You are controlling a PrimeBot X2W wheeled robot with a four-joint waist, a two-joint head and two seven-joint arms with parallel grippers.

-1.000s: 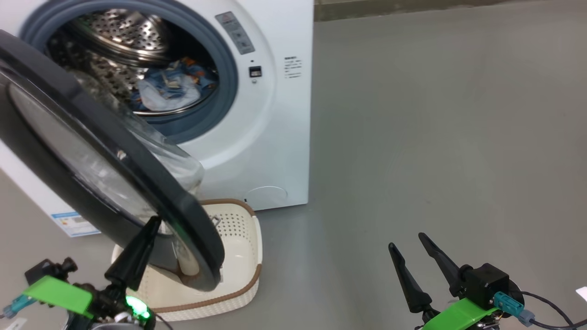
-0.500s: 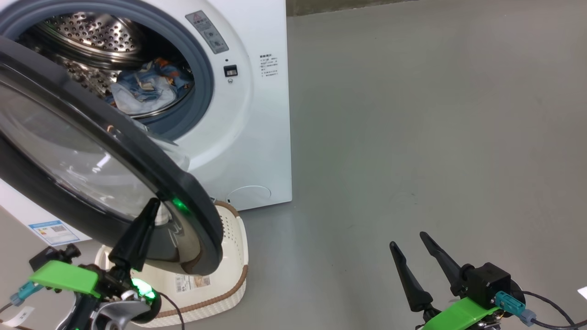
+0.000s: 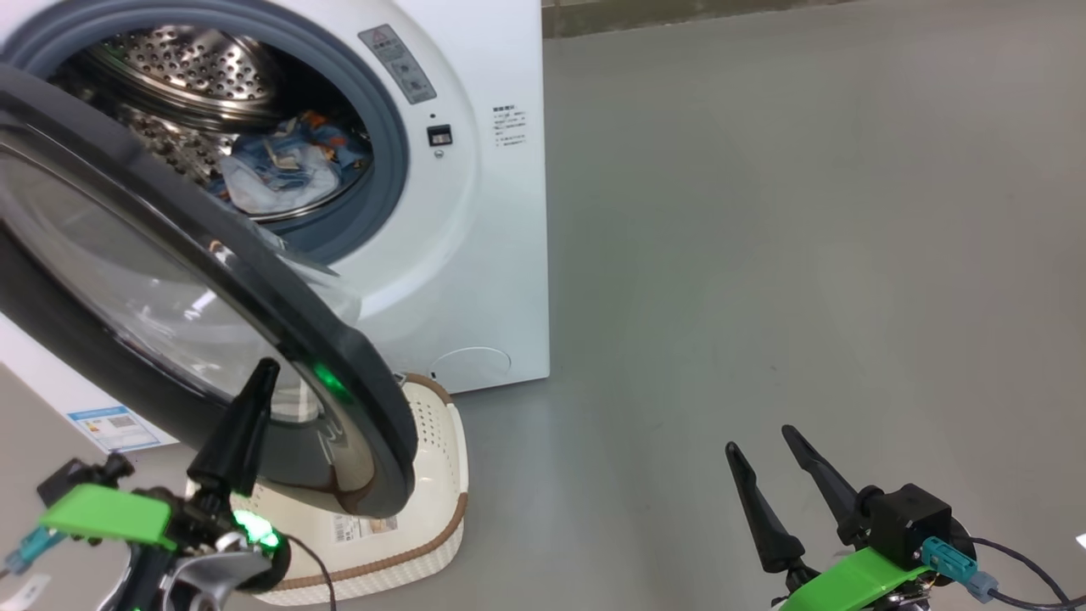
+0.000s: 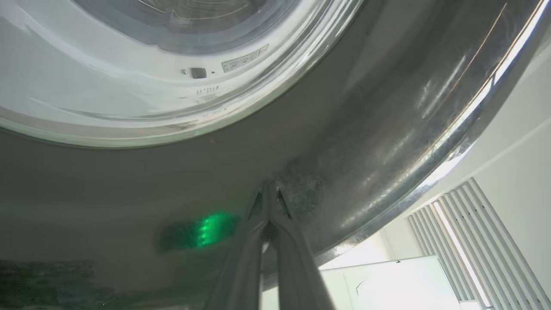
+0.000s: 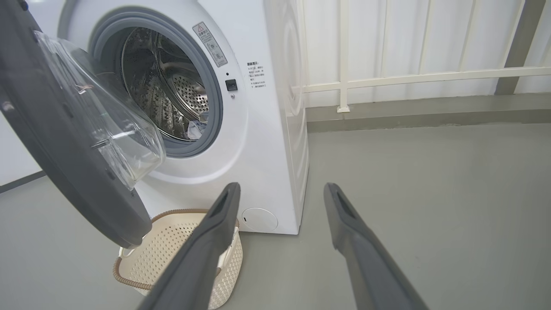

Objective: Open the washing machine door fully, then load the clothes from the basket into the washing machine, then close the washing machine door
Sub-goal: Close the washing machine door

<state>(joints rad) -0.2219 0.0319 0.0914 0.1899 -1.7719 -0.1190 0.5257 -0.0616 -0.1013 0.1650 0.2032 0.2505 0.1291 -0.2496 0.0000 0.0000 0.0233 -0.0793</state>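
Contact is what I am watching first: the left gripper (image 3: pixel 257 382), at the lower left of the head view, is holding its two fingers pressed together into a single stiff point, clamping nothing. In the left wrist view that point is touching the glossy black rim of the washing machine door (image 3: pixel 280 310) on its outer face, near the lower edge. I am judging that shut fingers are serving here as a pusher, since a flat rim offers nothing to pinch. The door is standing roughly half open and is hanging over the basket (image 3: pixel 437 458), which is sitting on the floor just in front of the washing machine (image 3: pixel 475 255). What I can see of the basket is showing no fabric (the door is hiding part of it). The clothes (image 3: pixel 280 170) are lying in a heap low in the steel drum, so I am taking the loading as done and the closing push as the step in hand. Further right, the right gripper (image 3: pixel 760 441) is hovering low with its jaws wide apart and empty, well clear of the machine. That is probably leaving the door's swing unobstructed.
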